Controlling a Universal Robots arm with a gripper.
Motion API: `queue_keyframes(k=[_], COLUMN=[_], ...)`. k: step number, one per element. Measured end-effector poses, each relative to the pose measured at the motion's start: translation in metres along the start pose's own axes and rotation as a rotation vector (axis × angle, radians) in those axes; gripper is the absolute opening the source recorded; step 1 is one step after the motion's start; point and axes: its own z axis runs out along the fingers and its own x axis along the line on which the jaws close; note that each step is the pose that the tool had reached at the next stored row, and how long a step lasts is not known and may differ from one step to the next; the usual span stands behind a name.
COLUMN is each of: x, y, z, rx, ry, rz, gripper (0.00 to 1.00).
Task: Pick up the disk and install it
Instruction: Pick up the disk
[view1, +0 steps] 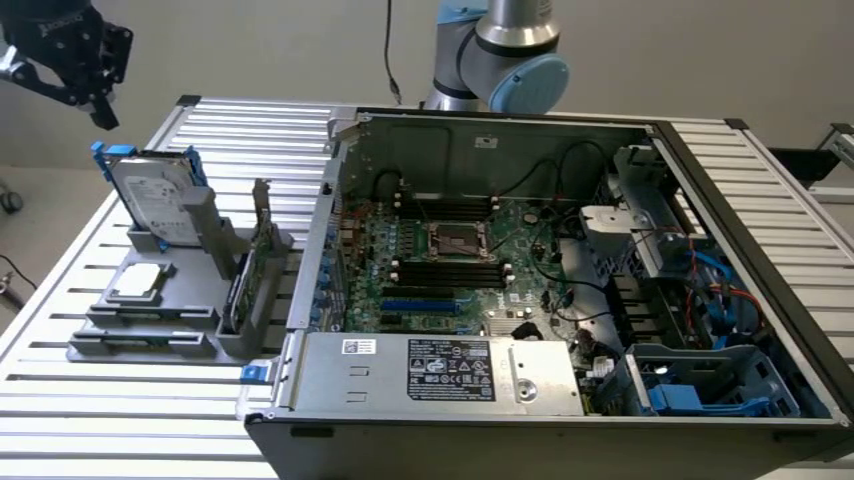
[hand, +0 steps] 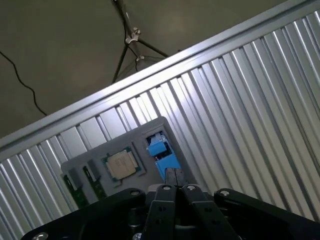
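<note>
The disk is a silver-grey drive with a white label and blue rails. It stands on edge in a grey holder on the slatted table, at the exterior view's left. My gripper hangs in the air above the disk and a little toward the exterior view's left, touching nothing. In the wrist view, the gripper has its black fingers pressed together with nothing between them. Just beyond their tips I see the blue top edge of the disk.
An open computer case fills the middle and the exterior view's right, with blue brackets in its near corner bay. The holder also carries a flat silver chip and an upright card. A table edge and a tripod lie beyond.
</note>
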Motion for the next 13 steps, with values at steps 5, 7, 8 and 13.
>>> queue_keyframes(k=[5, 7, 8, 13], x=[0.0, 0.0, 0.0, 0.0], y=[-0.0001, -0.0001, -0.0001, -0.0002], z=[0.0018, 0.0025, 0.0029, 0.0048], rx=[0.0, 0.0001, 0.0, 0.0001], ry=[0.0043, 0.0059, 0.0068, 0.0111], rz=[-0.091, -0.126, -0.144, -0.235], gripper=[0.11, 0.11, 0.11, 0.11])
